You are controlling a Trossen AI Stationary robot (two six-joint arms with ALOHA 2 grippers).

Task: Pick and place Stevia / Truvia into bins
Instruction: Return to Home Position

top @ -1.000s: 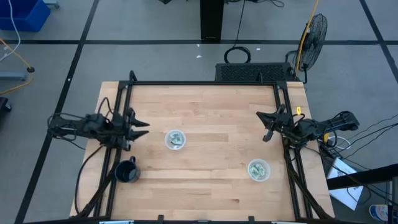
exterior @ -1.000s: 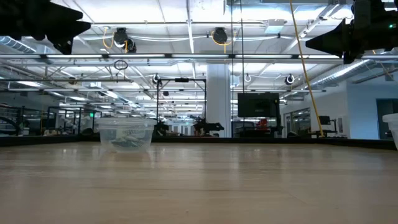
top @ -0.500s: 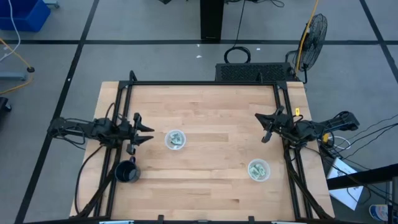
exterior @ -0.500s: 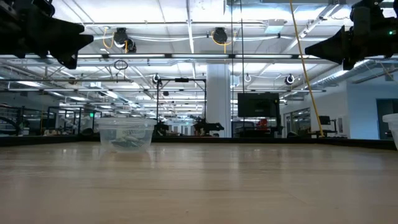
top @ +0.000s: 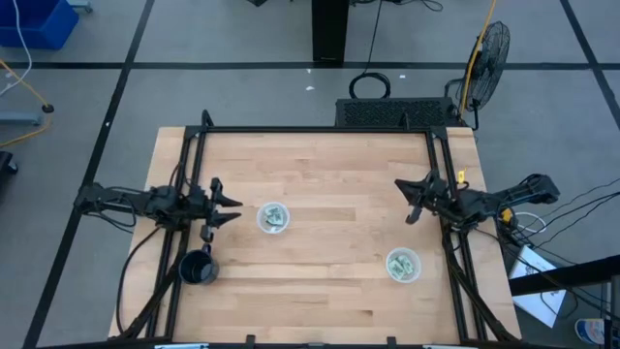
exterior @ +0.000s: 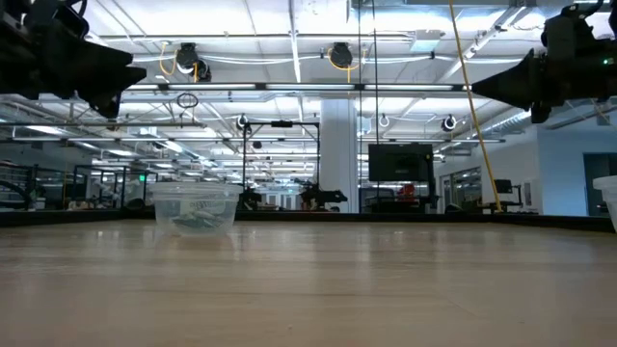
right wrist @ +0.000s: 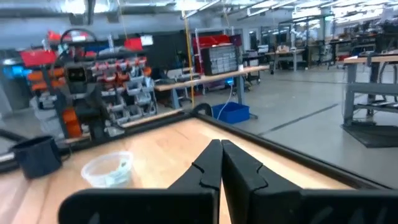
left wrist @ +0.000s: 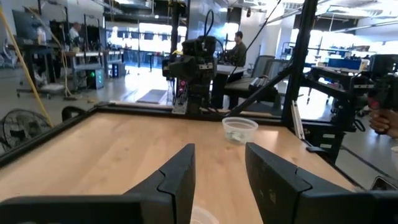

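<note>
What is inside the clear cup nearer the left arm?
Green-and-white sachets lie piled in the cup; overlap hides their count. Left pincer and right pincer hang away from it.

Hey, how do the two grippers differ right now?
The left gripper has its fingers spread apart; the right gripper has them pressed together. The left gripper hangs by the table's left side near the black mug, the right gripper by the right side. Both are empty and raised above the tabletop.
</note>
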